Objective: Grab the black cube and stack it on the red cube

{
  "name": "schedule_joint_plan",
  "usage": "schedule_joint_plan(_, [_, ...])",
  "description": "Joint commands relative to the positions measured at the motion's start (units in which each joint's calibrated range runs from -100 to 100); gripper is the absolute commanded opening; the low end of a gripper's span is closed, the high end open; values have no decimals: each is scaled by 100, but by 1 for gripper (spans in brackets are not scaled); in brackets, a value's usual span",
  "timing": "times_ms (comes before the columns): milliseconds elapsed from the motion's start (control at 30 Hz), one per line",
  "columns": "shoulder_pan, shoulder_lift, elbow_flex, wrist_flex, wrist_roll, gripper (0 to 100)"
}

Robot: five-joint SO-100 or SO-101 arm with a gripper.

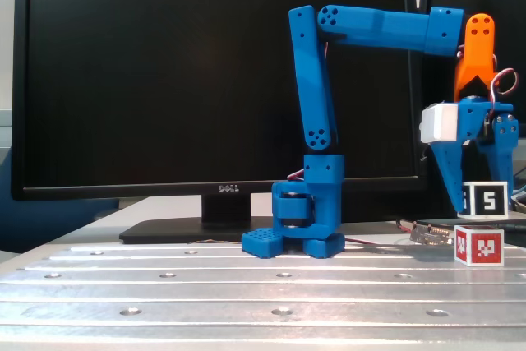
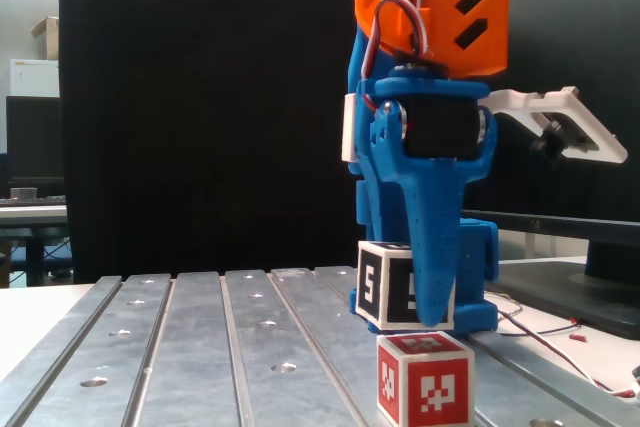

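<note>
My blue gripper (image 1: 483, 203) points down at the right side of a fixed view, shut on the black cube (image 1: 485, 200), which has white edges and a white "5". The cube hangs just above the red cube (image 1: 478, 246), with a small gap between them. The red cube stands on the metal table (image 1: 246, 293). In the other fixed view, one blue finger (image 2: 432, 277) covers the right part of the black cube (image 2: 385, 285). There my gripper (image 2: 405, 307) holds it above, behind and a little left of the red cube (image 2: 425, 379).
The arm's blue base (image 1: 300, 232) stands at the table's middle back. A Dell monitor (image 1: 205, 71) fills the background. A small metal connector with wires (image 1: 431, 233) lies left of the red cube. A white bracket (image 2: 560, 122) sticks out beside the wrist.
</note>
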Motion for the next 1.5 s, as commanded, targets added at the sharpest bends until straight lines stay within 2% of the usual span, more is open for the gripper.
schedule_joint_plan(0, [-55, -38, 1, -42, -16, 18])
schedule_joint_plan(1467, [-143, 129, 200, -316, -106, 18])
